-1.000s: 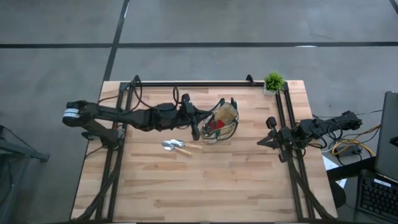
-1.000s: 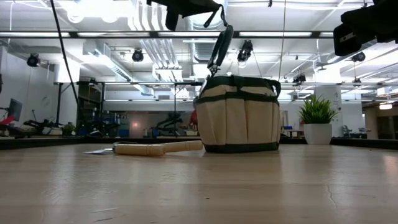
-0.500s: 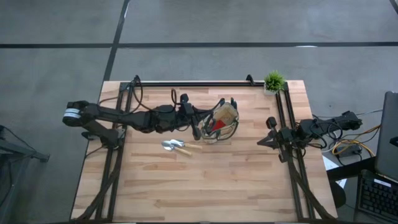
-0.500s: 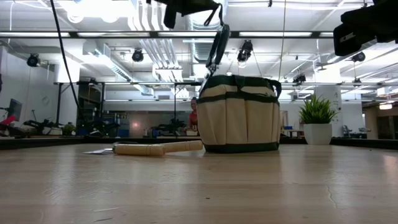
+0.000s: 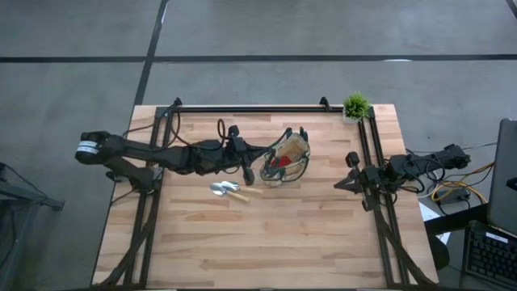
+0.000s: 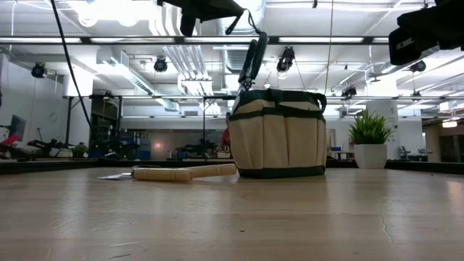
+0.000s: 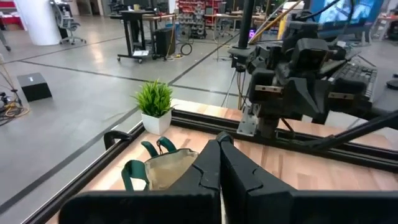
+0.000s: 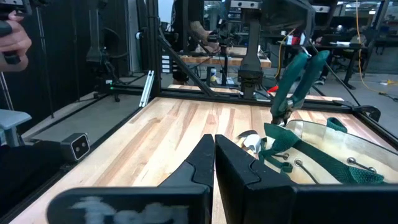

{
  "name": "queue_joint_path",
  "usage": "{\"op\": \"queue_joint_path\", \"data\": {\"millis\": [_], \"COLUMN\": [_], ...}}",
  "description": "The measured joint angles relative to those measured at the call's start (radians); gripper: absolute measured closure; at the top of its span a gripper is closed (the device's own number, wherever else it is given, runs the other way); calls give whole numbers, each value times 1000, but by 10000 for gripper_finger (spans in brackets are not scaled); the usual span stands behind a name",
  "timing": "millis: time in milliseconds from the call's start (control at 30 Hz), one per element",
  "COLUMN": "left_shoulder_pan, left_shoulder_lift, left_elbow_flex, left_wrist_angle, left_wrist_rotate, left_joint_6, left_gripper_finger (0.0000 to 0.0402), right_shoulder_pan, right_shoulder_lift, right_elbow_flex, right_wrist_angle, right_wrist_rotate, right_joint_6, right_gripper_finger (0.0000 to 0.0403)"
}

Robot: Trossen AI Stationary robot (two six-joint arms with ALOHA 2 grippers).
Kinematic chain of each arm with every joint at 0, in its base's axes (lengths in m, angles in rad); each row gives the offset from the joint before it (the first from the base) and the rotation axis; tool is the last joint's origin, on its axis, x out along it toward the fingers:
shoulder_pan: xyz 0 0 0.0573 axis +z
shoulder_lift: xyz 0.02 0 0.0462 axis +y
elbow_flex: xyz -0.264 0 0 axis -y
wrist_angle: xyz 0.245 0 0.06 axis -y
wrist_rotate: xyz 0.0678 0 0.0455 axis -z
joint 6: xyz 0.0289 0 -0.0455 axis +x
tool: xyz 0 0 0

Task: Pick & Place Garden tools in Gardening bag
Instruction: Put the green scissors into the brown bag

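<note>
the left gripper (image 5: pixel 247 172) has drawn back from the gardening bag (image 5: pixel 288 158), leaving the pruning shears (image 6: pixel 249 64) in it; right gripper (image 5: pixel 340 185) pinched closed

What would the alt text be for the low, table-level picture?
A tan gardening bag stands on a wooden table, with pruning shears sticking up at its rim, the left gripper above. A trowel lies on the table beside the bag, a potted plant behind.
</note>
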Motion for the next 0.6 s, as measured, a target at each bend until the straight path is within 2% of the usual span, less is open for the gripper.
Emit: {"op": "queue_joint_path", "data": {"millis": [267, 600], "left_shoulder_pan": [-42, -95], "left_shoulder_lift": [-57, -97], "left_elbow_flex": [0, -15], "left_wrist_angle": [-170, -282], "left_wrist_rotate": [-79, -103], "left_joint_6": [-27, -98], "left_gripper_finger": [401, 401], "right_shoulder_pan": [0, 0], "right_shoulder_lift": [0, 0], "right_elbow_flex": [0, 0], "right_wrist_angle": [0, 0], "right_wrist_rotate": [0, 0], "right_joint_6": [2, 0], "right_gripper_finger": [394, 394]}}
